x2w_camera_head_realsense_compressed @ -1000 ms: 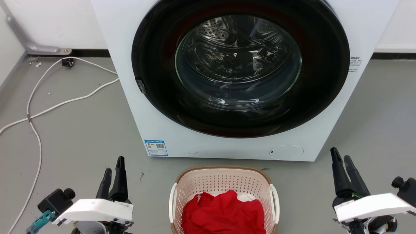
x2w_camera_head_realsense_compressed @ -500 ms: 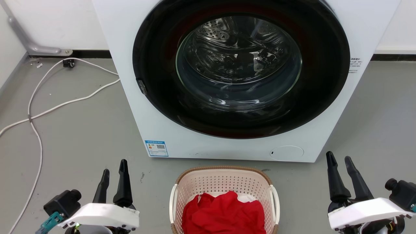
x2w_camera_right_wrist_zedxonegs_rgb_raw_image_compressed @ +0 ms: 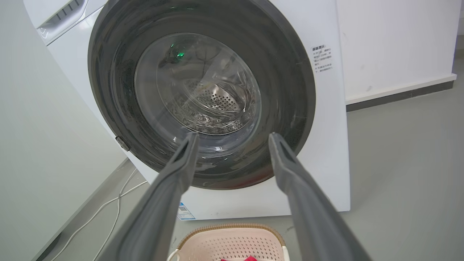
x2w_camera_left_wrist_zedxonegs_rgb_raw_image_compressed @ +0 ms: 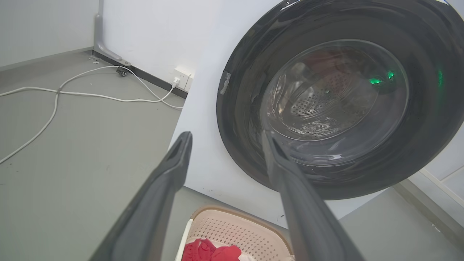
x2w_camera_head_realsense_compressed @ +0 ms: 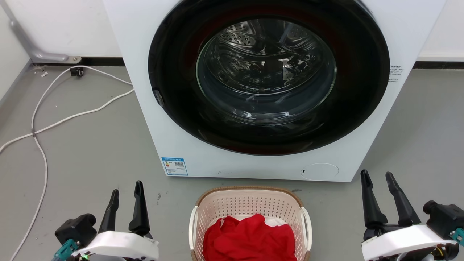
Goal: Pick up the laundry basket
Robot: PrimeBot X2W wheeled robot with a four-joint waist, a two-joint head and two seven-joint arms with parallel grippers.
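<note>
**Ready to lift, nothing held yet**

Near the front of the washing machine [x2w_camera_head_realsense_compressed: 266, 83], the laundry basket [x2w_camera_head_realsense_compressed: 250, 204] with its red garment [x2w_camera_head_realsense_compressed: 250, 239] sits on the floor [x2w_camera_head_realsense_compressed: 90, 152]. The left gripper [x2w_camera_head_realsense_compressed: 126, 188] and right gripper [x2w_camera_head_realsense_compressed: 376, 174] flank it, jaws spread and empty. It looks best to take both white handles [x2w_camera_head_realsense_compressed: 192, 224] evenly.

cream-pink laundry basket [x2w_camera_head_realsense_compressed: 250, 204] upright on floor; holds red cloth

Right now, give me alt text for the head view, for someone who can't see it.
A cream-pink laundry basket holding red cloth sits on the grey floor before a white washing machine with a round dark door. The left claw and right claw, both open, flank the basket without touching it.
</note>
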